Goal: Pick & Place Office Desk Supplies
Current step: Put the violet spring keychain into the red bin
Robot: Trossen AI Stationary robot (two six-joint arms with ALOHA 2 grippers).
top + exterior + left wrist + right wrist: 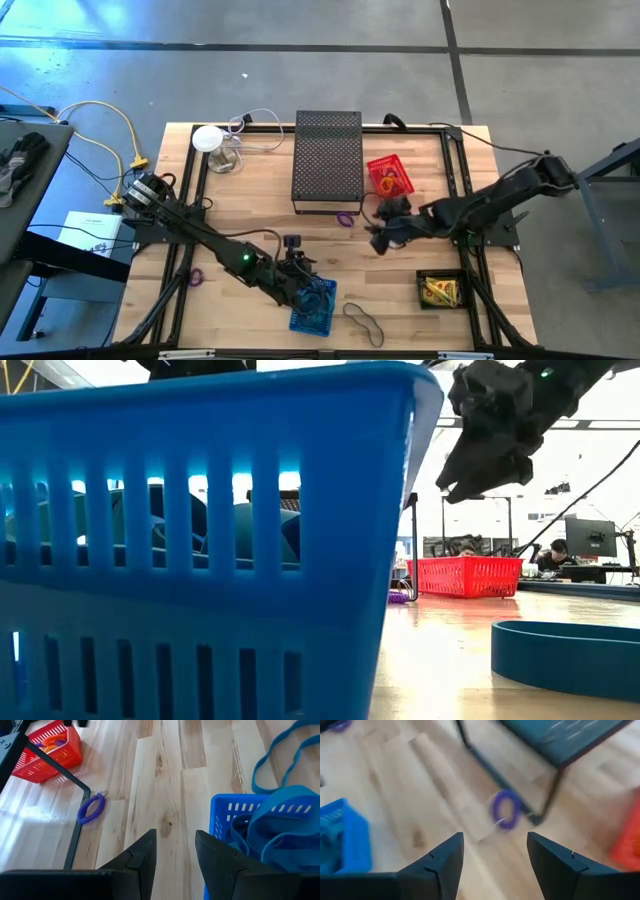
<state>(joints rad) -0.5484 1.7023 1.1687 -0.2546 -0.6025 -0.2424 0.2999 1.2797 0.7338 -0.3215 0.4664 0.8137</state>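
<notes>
High view – arms: two arms are working over the wooden table (250, 200); left gripper (300, 268) is hanging just beside the blue basket (313, 307) near the front edge, right gripper (385, 232) is hovering mid-table, just in front of the red basket (390, 174).
High view – containers: three sorting bins are sitting apart (one blue, one red, one dark tray (441, 290) with yellow-and-red packets), likely one bin per kind of supply; one tall black mesh box (327, 160) is standing at the back.
High view – loose supplies: one purple coil (345, 219) is lying at the mesh box's front corner, one purple loop (196, 276) near the left edge, one dark grey band (364, 322) near the front; three still waiting outside any bin.
High view – other: one white round object (208, 138) with cable is sitting at the back left.
Low view – blue basket (200, 540): filling the frame because it is sitting right at the camera; blue bands are showing through the slats, count impossible to tell.
Low view – right gripper (490, 435): hanging in the air above the table, carrying nothing.
Low view – red basket (468, 576): one, sitting farther back.
Left wrist view – left gripper (175, 851): fingers are standing parted, pinching nothing, beside the blue basket's wall (225, 815).
Left wrist view – supplies: one purple coil (91, 808), blue bands lying in and over the basket.
Right wrist view – right gripper (495, 852): fingers are spread wide and empty, pointing toward the purple coil (506, 809), probably the next pick.
</notes>
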